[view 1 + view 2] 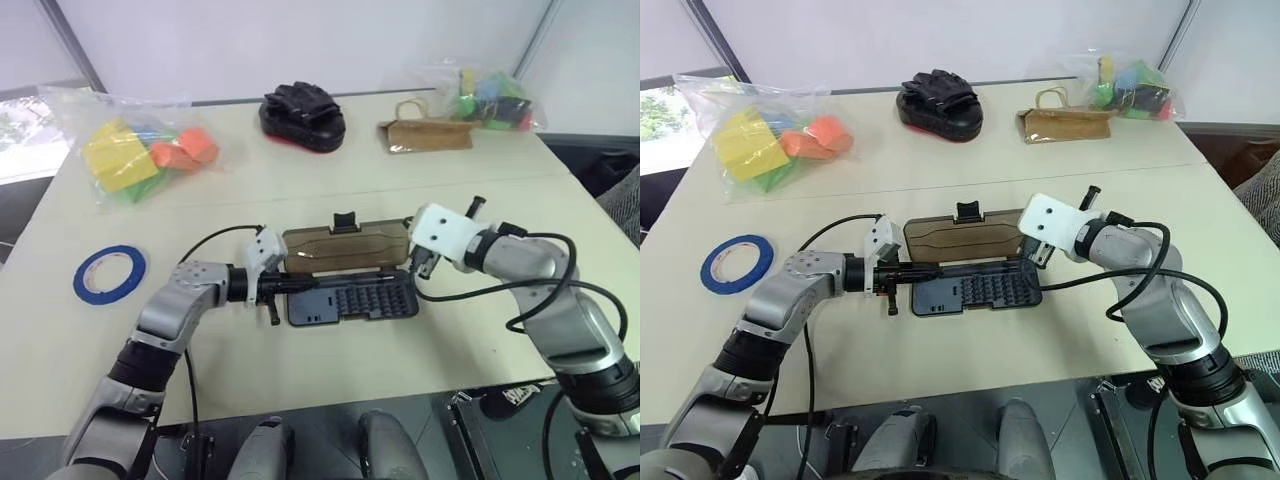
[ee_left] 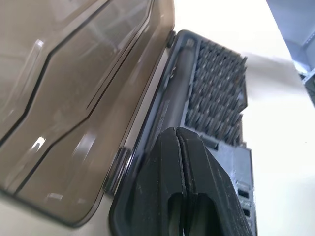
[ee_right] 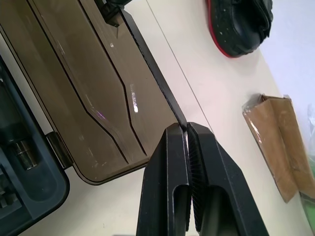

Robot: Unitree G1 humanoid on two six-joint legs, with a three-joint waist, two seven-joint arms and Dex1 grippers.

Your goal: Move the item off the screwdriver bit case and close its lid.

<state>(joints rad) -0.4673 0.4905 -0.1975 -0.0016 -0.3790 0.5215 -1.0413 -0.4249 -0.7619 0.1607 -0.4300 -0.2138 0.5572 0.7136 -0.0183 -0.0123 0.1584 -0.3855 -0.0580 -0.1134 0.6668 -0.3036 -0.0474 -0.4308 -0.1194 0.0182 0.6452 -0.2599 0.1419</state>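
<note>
The screwdriver bit case lies open mid-table, its rows of metal bits showing. Its smoky-brown lid is swung back behind the tray, with the black latch tab on its far edge. No item lies on the case. My left gripper is shut with nothing in it and reaches in from the left, tips over the tray's back edge by the hinge. My right gripper is shut on the lid's edge near the right far corner.
A black padded mitt sits at the back centre. A bag of coloured blocks is back left, a brown paper bag and a bag of toys back right. A blue tape roll lies left.
</note>
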